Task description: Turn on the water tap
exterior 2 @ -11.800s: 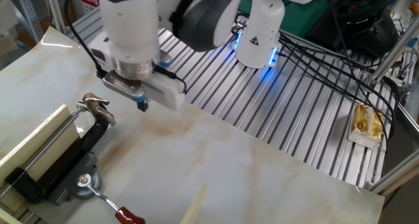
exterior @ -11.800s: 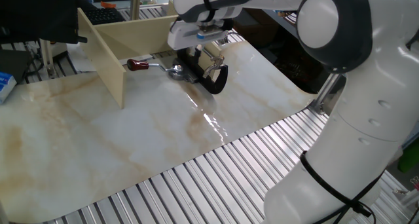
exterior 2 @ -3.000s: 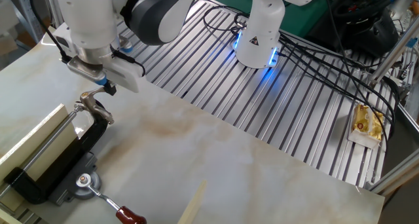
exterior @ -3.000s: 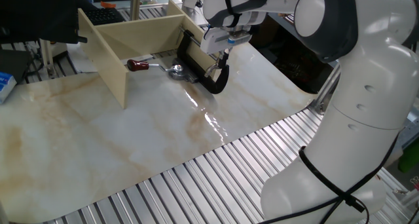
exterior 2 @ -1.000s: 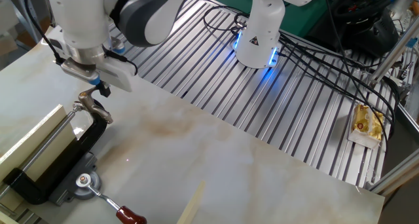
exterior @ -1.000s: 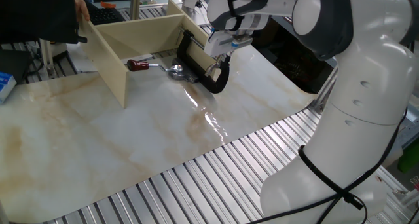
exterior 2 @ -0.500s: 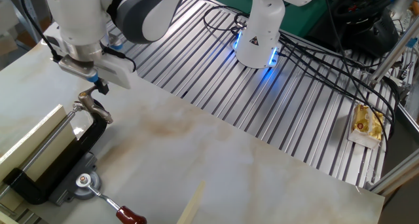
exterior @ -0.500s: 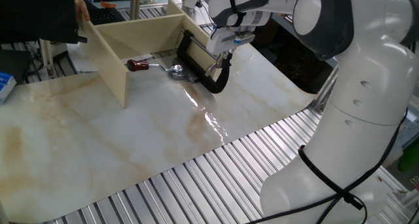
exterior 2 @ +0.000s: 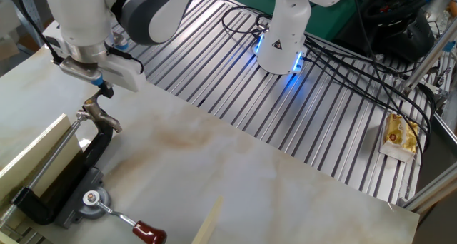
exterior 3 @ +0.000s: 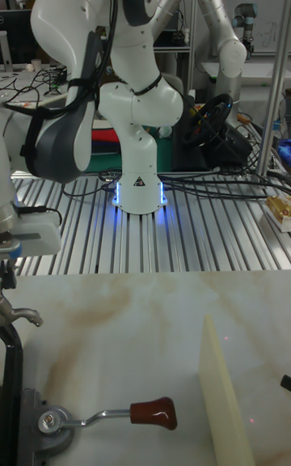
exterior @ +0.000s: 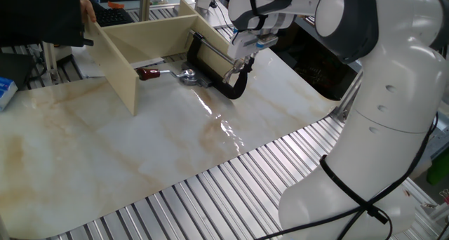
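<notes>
water tap lever swinging, red knob shifting right | gripper nudging spout, opening unclear | tap likely turning on

The water tap lies on the table, its red-knobbed rod low.
</notes>
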Controlling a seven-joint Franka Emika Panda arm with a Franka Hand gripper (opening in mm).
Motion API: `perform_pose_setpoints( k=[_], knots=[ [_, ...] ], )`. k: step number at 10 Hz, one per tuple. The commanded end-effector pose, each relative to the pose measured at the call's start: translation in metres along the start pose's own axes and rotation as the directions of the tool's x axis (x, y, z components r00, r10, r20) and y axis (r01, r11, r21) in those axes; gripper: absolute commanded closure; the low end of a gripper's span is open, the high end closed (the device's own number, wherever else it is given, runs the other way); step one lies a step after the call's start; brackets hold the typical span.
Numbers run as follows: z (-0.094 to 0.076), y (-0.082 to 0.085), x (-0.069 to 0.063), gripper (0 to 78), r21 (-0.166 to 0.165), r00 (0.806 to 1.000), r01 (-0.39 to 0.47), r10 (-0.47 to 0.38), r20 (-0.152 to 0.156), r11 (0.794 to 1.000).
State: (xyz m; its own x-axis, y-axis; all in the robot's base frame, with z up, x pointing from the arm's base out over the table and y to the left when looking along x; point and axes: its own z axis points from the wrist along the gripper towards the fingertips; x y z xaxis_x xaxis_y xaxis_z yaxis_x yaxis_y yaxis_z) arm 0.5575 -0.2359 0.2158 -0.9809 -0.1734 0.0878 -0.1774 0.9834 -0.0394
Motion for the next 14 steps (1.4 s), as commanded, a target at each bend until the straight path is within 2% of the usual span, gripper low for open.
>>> perform_pose_setpoints(
  k=[1,3,7,9,10,11,12,13,14],
  knots=[
    [-0.001,-0.003,0.001,77.6,-0.003,1.0,-0.006,0.006,0.002,1.0],
    [-0.002,0.009,-0.001,77.6,-0.012,0.998,-0.055,0.055,0.0,0.998],
    [-0.014,0.047,-0.011,77.6,-0.02,0.989,-0.146,0.146,-0.011,0.989],
    [-0.026,0.066,-0.019,77.6,-0.02,0.983,-0.182,0.181,-0.019,0.983],
    [-0.041,0.083,-0.028,77.6,-0.019,0.977,-0.214,0.213,-0.03,0.977],
    [-0.052,0.091,-0.033,77.6,-0.019,0.976,-0.216,0.216,-0.024,0.976],
    [-0.059,0.096,-0.035,77.6,-0.02,0.978,-0.208,0.208,0.002,0.978],
    [-0.06,0.098,-0.035,77.6,-0.023,0.979,-0.202,0.203,0.012,0.979],
    [-0.063,0.104,-0.035,77.6,-0.071,0.982,-0.187,0.19,0.024,0.98]
  ],
)
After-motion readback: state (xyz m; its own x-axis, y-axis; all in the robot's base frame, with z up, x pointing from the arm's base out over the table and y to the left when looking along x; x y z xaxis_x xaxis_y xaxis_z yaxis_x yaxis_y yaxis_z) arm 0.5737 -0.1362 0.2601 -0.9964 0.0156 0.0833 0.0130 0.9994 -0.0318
